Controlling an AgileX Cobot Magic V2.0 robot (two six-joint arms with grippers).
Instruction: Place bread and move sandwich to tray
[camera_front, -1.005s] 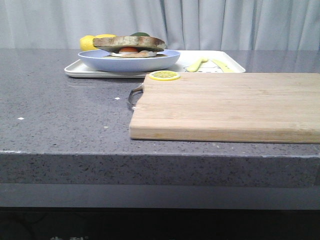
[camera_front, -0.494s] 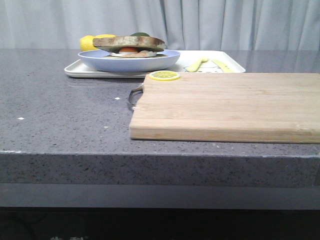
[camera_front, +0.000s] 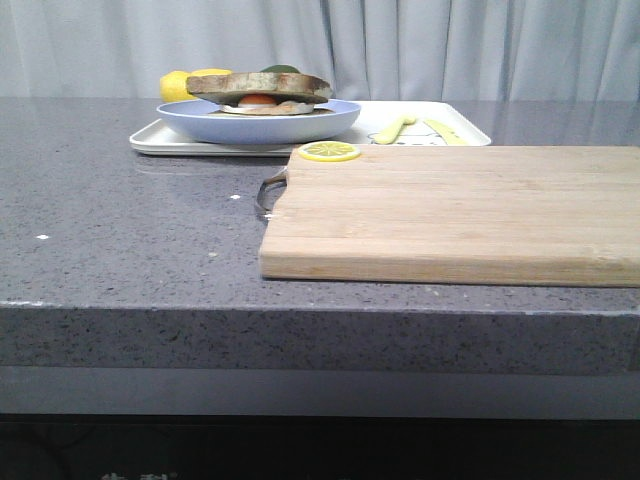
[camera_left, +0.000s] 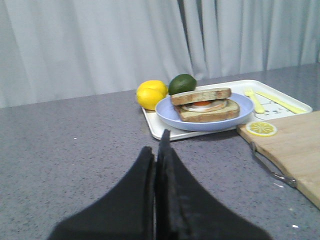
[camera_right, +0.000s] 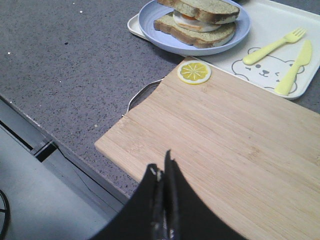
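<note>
The sandwich (camera_front: 262, 101) lies on a round pale-blue plate (camera_front: 300, 122), and the plate stands on the left part of the white tray (camera_front: 190, 141) at the back of the counter. The bread (camera_front: 258, 83) lies flat on top of the fried egg as the upper slice. In the left wrist view the sandwich (camera_left: 206, 111), plate (camera_left: 167, 112) and tray (camera_left: 152, 122) lie well ahead of my left gripper (camera_left: 156, 142), which is shut and empty above bare counter. My right gripper (camera_right: 160, 161) is shut and empty above the near edge of the cutting board (camera_right: 230, 135). Neither gripper shows in the front view.
A light wooden cutting board (camera_front: 460, 210) with a metal handle (camera_front: 268, 190) fills the front right; a lemon slice (camera_front: 329, 151) lies on its far left corner. A yellow fork (camera_right: 274, 46) and knife (camera_right: 295, 67) lie on the tray. A lemon (camera_left: 151, 94) and lime (camera_left: 182, 83) sit behind the plate.
</note>
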